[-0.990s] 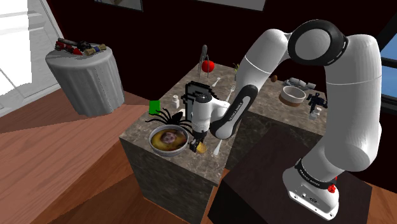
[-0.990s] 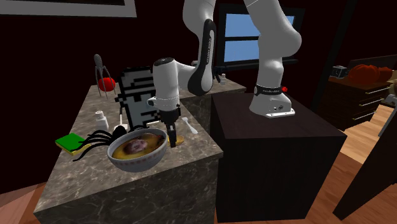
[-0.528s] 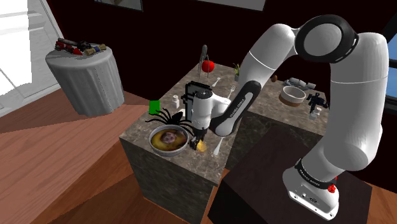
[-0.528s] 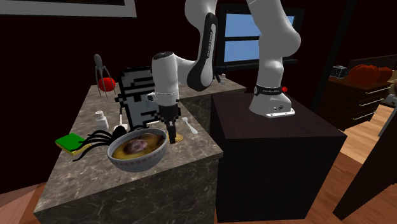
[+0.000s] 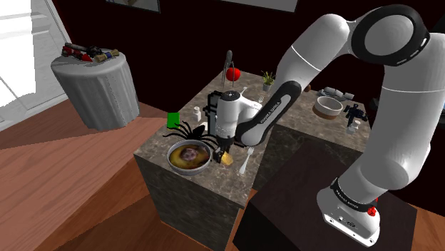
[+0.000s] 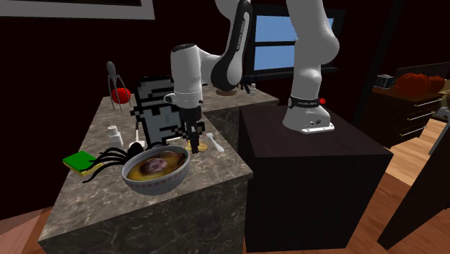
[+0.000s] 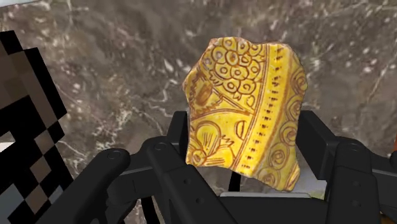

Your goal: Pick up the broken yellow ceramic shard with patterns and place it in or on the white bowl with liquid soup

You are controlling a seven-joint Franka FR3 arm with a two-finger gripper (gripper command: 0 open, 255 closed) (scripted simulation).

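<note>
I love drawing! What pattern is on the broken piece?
Yellow shard with brown circles, dots and swirls; clearest in the wrist view.

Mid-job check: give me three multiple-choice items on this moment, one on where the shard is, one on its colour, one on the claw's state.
1. Where is the shard relative to the white bowl?
A. inside it
B. beside it, over the counter
C. under it

2. What colour is the shard?
A. yellow
B. green
C. white

3. The claw is:
A. open
B. shut on nothing
C. shut on the shard

Answers:
1 B, the wrist view shows marble behind it, not soup.
2 A, it has a yellow glaze with brown patterns.
3 C, both fingers clasp its edges.
</note>
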